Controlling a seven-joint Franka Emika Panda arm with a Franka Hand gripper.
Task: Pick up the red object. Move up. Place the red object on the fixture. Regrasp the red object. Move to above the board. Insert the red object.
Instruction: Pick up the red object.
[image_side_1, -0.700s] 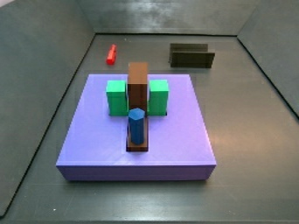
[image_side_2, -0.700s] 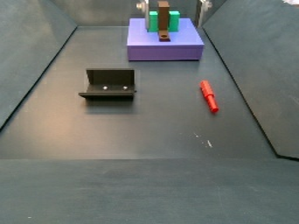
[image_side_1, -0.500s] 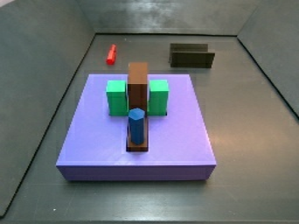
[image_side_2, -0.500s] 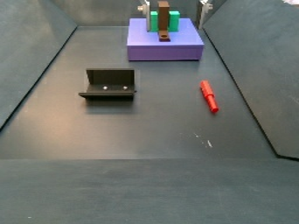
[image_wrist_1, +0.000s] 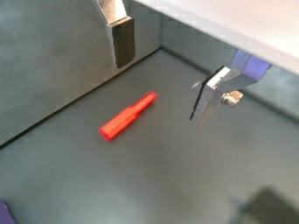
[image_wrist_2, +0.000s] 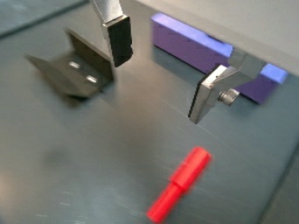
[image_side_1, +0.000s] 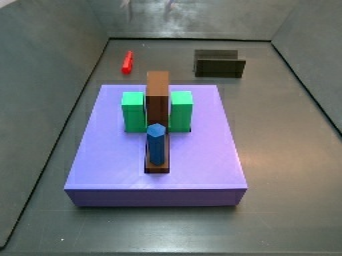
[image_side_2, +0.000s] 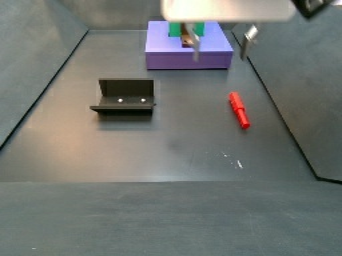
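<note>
The red object lies flat on the dark floor, to the right of the fixture; it also shows in a side view and in both wrist views. My gripper is open and empty, hanging high above the floor between the red object and the board. In both wrist views the gripper has nothing between its fingers, and the red object lies apart from them. The board carries two green blocks, a brown slotted block and a blue peg. The fixture stands empty.
Grey walls enclose the floor on all sides. The blue upright peg stands in the brown block on the board. A small pale scratch marks the floor in front of the red object.
The gripper has come into a side view from the top edge, moving away from the board towards the red object. The red object, fixture and board have not moved.
</note>
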